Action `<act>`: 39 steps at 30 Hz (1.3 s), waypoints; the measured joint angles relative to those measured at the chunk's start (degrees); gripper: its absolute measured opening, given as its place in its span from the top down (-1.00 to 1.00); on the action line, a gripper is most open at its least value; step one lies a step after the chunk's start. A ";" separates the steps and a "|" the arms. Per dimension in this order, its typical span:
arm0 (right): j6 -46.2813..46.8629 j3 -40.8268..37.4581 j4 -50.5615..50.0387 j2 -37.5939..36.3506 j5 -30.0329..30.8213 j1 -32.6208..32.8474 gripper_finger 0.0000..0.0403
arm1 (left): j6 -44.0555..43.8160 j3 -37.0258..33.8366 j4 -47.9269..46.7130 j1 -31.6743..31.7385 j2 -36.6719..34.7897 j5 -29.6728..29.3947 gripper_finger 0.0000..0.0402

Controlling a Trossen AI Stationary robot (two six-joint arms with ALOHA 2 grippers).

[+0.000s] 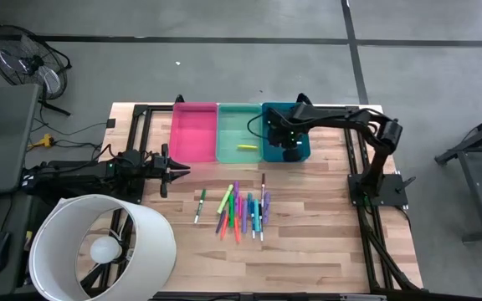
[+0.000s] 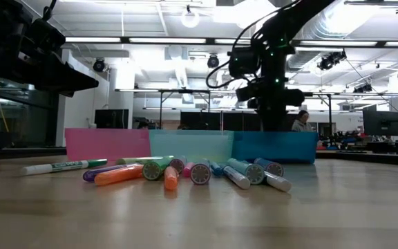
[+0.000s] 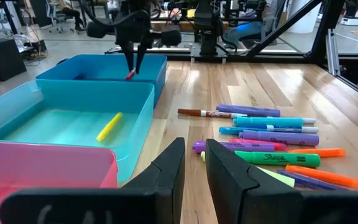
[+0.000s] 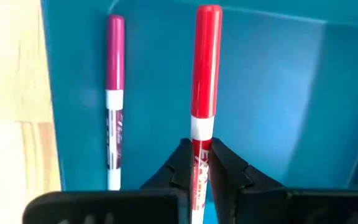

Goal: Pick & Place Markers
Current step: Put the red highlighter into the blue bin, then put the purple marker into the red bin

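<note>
Three bins stand side by side at the table's far edge: pink, green and blue. Several markers lie loose on the wood nearer the front. One yellow marker lies in the green bin and a magenta one on the blue bin's floor. My right gripper points down into the blue bin, shut on a red marker. My left gripper waits at the table's left side, a narrow gap between its fingers and nothing in it. My right gripper pinches the red marker's white printed barrel, just behind the red cap, between its two fingers. The fingers come from above and point down. The marker lies roughly level across them, red cap out to one side over the blue bin. The cap is clear of the bin's floor.
A large white round shade covers the table's near left corner. A black metal frame runs along the table's sides. Bare wood shows between the bins and the loose markers and toward the near right.
</note>
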 joint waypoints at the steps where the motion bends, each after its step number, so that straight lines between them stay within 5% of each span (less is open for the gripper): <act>1: 0.19 0.00 -0.02 0.14 0.12 0.01 0.89 | 0.02 0.00 0.00 -0.02 0.01 0.00 0.69; 13: 5.76 0.00 -0.25 0.18 1.28 0.17 0.58 | 0.00 0.00 0.00 -0.01 0.01 0.00 0.69; 22: 16.12 0.00 -0.58 -0.97 10.94 1.87 0.46 | 0.02 0.00 0.00 0.00 -0.01 0.00 0.69; 31: 50.43 0.00 -4.22 -4.06 9.78 6.37 0.40 | 0.02 0.00 0.00 -0.02 0.00 0.00 0.69; 39: 78.59 -0.02 -7.59 -4.58 1.38 15.00 0.39 | 0.00 0.00 0.00 -0.01 0.00 0.00 0.69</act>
